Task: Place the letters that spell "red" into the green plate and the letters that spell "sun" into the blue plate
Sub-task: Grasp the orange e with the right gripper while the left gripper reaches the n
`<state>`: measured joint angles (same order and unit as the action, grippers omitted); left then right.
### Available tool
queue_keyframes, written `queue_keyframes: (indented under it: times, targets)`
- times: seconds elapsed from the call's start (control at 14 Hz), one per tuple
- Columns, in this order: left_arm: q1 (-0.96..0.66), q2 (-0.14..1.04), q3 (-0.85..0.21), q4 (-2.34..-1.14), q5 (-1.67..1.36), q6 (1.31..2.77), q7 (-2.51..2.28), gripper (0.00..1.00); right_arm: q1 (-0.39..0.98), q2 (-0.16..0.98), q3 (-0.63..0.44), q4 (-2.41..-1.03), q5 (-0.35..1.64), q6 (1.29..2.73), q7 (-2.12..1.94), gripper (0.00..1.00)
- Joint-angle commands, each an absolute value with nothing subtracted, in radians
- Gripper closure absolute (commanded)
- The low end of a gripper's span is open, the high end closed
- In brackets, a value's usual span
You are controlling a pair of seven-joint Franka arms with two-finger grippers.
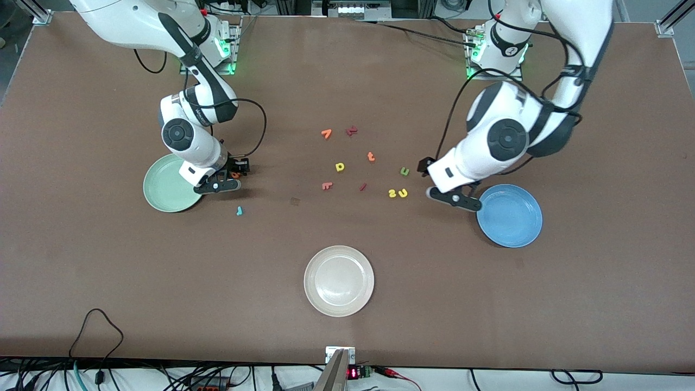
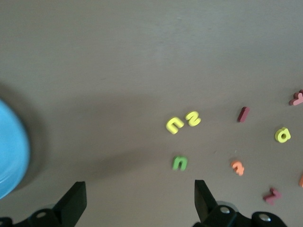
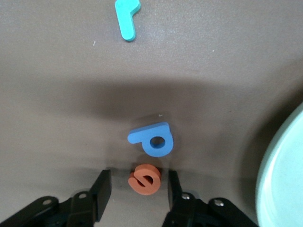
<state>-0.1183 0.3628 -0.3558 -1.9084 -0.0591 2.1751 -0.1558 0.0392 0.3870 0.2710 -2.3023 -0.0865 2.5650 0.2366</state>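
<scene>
My right gripper [image 3: 137, 189] is low over the table beside the green plate [image 1: 168, 187], open, with the orange "e" [image 3: 145, 179] between its fingers. One finger is close to the "e"; a gap shows on the other side. The blue "d" [image 3: 152, 140] lies just past the "e", and the teal "r" [image 1: 239, 210] lies nearer the front camera. My left gripper [image 1: 433, 179] hangs open and empty beside the blue plate [image 1: 510, 217]. The yellow "s" [image 1: 392, 193], yellow "u" [image 1: 403, 193] and green "n" [image 1: 404, 171] lie close to it.
A cream-white plate [image 1: 339, 280] sits near the front edge at mid-table. In the middle lie a yellow d/p letter [image 1: 340, 166], an orange "t" [image 1: 371, 157], another orange letter [image 1: 326, 133] and dark red letters [image 1: 352, 130], [image 1: 327, 185], [image 1: 362, 187].
</scene>
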Motion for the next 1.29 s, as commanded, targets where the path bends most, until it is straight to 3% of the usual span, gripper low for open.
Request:
queue_keyframes:
  times: [0.0, 0.36, 0.5, 0.71, 0.86, 1.0, 1.21]
  targets:
    - [-0.149, 0.373, -0.379, -2.026, -0.063, 2.351, -0.16, 0.05, 0.04, 0.39, 0.272, -2.309, -0.1, 2.582, 0.233, 0.46]
    - [-0.173, 0.457, -0.379, -2.101, -0.06, 2.525, -0.163, 0.14, 0.038, 0.39, 0.272, -2.31, -0.1, 2.582, 0.232, 0.6]
    - [-0.195, 0.479, -0.379, -2.121, -0.06, 2.539, -0.164, 0.17, 0.038, 0.388, 0.272, -2.309, -0.103, 2.58, 0.232, 0.71]
    - [-0.201, 0.508, -0.379, -2.126, -0.058, 2.546, -0.166, 0.24, 0.037, 0.388, 0.271, -2.309, -0.104, 2.58, 0.232, 0.79]
    - [-0.209, 0.514, -0.379, -2.126, -0.06, 2.546, -0.166, 0.35, 0.035, 0.388, 0.27, -2.309, -0.104, 2.58, 0.232, 0.85]
    - [-0.222, 0.528, -0.376, -2.126, -0.058, 2.546, -0.167, 0.46, 0.031, 0.376, 0.27, -2.304, -0.104, 2.571, 0.223, 0.88]
    - [-0.224, 0.546, -0.374, -2.12, -0.052, 2.546, -0.167, 0.49, 0.009, 0.287, 0.27, -2.28, -0.104, 2.47, 0.196, 0.91]
